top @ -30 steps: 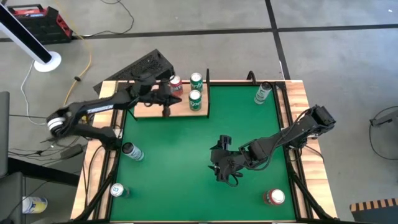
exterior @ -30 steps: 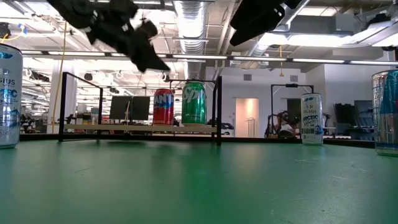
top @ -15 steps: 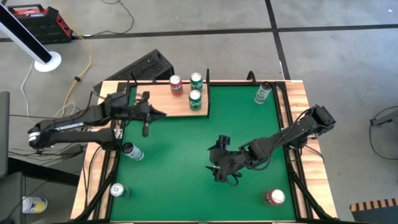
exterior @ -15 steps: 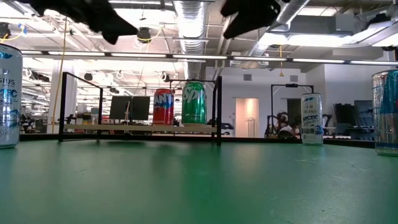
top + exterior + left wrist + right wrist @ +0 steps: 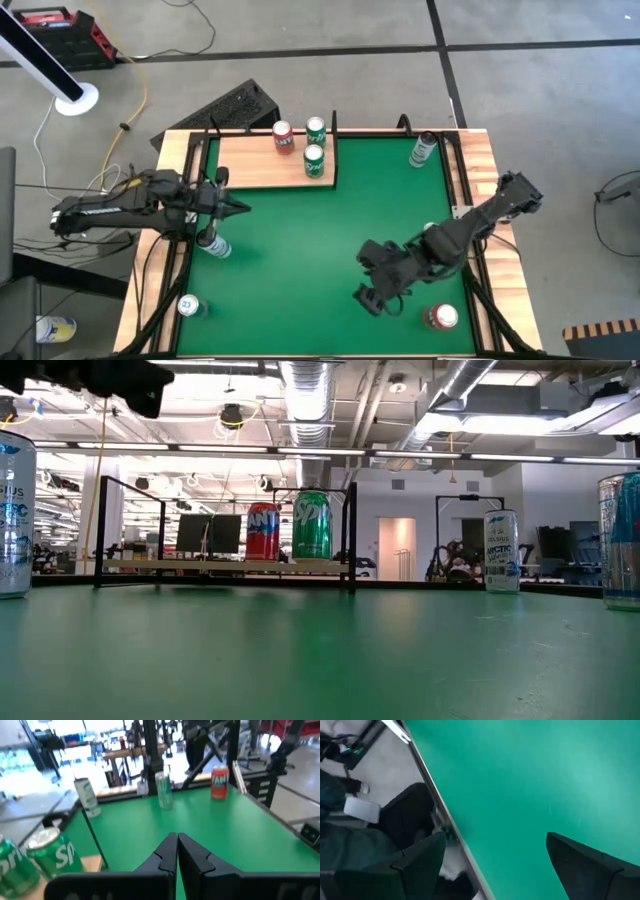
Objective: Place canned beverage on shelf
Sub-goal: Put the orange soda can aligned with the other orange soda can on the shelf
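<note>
The shelf [image 5: 255, 165], a light-wood board with thin black uprights, lies at the table's far left. On it stand a red can [image 5: 283, 137] and two green cans [image 5: 316, 130], [image 5: 313, 160]; the low view shows the red can [image 5: 263, 532] and one green can [image 5: 311, 525]. My left gripper [image 5: 240, 208] hovers shut and holding nothing near the table's left edge, on the near side of the shelf, above a silver can [image 5: 213, 243]. Over the near right part of the table my right gripper [image 5: 372, 298] is open and holds nothing, left of a red can [image 5: 440, 317].
A pale can [image 5: 422, 150] stands at the far right and another can [image 5: 188, 306] at the near left corner. Past my shut left fingers [image 5: 177, 845] a slim can [image 5: 163, 791] shows by the right edge. Wooden strips [image 5: 490, 170] border the green top.
My left gripper has drawn back from the shelf beside the red can toward the table's left and near edges, staying shut and holding nothing. My right gripper has risen, moved toward the near edge and rolled about its own line, still open. The cans have not moved.
</note>
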